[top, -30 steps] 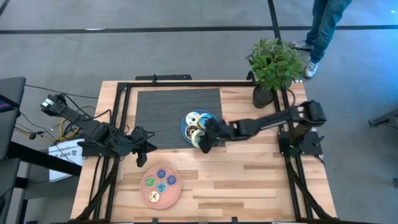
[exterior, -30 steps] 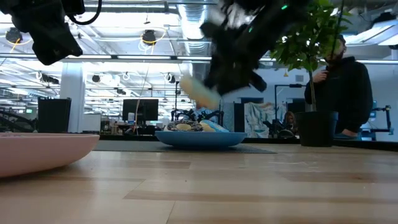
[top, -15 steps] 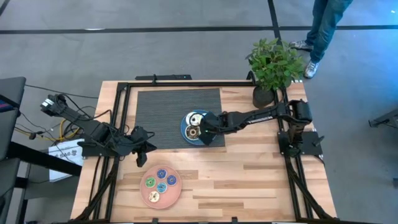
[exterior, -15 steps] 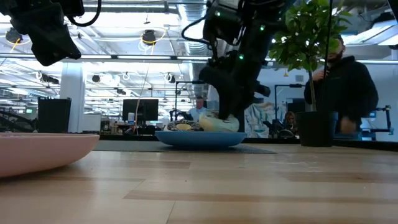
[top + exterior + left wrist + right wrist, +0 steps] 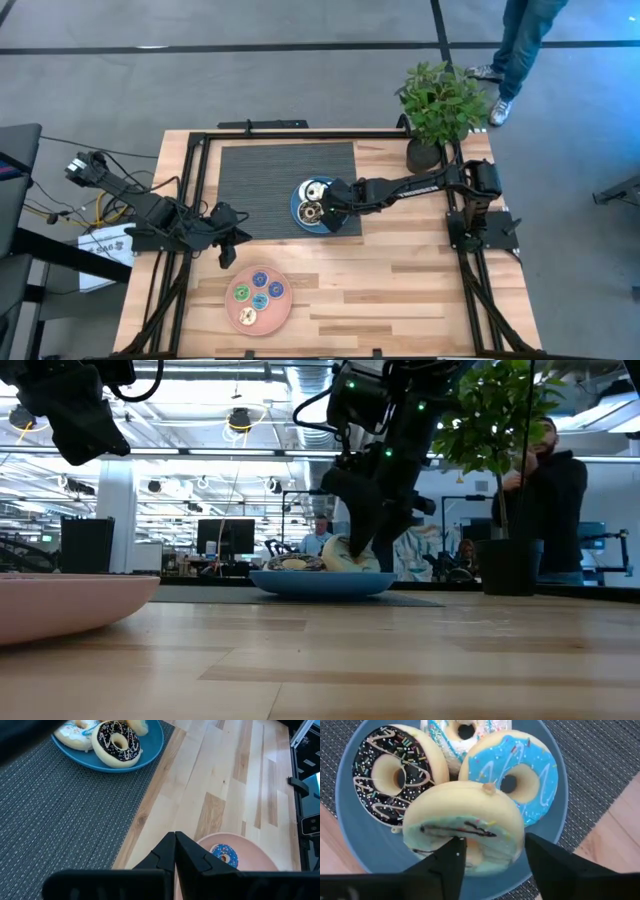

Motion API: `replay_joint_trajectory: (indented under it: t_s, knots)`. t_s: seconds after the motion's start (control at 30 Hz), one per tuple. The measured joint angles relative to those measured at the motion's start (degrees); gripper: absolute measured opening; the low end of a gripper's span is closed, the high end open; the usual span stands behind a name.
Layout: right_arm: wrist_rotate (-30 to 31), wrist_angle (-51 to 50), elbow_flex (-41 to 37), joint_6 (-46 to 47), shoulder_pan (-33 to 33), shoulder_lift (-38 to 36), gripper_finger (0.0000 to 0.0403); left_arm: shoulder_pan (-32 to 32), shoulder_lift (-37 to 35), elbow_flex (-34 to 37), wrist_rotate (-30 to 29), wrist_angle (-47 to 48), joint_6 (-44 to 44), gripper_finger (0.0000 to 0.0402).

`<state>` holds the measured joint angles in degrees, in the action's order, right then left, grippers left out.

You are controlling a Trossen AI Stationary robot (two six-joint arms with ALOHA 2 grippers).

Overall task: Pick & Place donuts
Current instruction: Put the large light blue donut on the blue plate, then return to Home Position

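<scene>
Right arm has come down over the blue plate within the last second; little change in the last half second. Right gripper (image 5: 490, 852) sits low over the blue plate (image 5: 350, 827), fingers spread across one side of the yellow-green donut (image 5: 465, 827), which is tilted on its edge against the teal donut (image 5: 520, 782) and brown-cream donut (image 5: 395, 775). White donut (image 5: 465, 730) lies behind them. Fingers look parted just wider than that side of the ring, probably released rather than clamping, hard to confirm.

Donuts look light, rigid and smooth; grip across one side of the ring, one finger at the hole.

Left gripper (image 5: 175, 852) hovers closed and empty above the pink plate (image 5: 260, 852), where a small blue donut (image 5: 223, 855) lies.
</scene>
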<state>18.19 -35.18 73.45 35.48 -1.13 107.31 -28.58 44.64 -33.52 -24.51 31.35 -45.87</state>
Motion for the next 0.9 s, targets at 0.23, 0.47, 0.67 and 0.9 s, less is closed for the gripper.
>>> replay_joint_trajectory:
  t_s: [0.23,0.47,0.67,0.9]
  knots:
    - [-0.1,-1.4,-0.1,-0.1,0.0,-0.9,0.0251,0.0,0.0,0.0,0.0,0.0,-0.3,0.0]
    - [0.1,-3.7,0.0,-1.5,0.0,-4.5,0.0258,0.0,0.0,0.0,0.1,-0.3,-0.3,0.0]
    - [0.1,-9.1,0.0,-1.5,0.4,-10.5,0.0258,0.0,0.0,0.0,0.0,-1.3,-0.3,0.0]
    - [-0.3,-18.9,-0.1,3.2,4.0,-17.6,0.0258,0.0,0.0,0.0,-0.2,-2.6,-1.8,0.0]
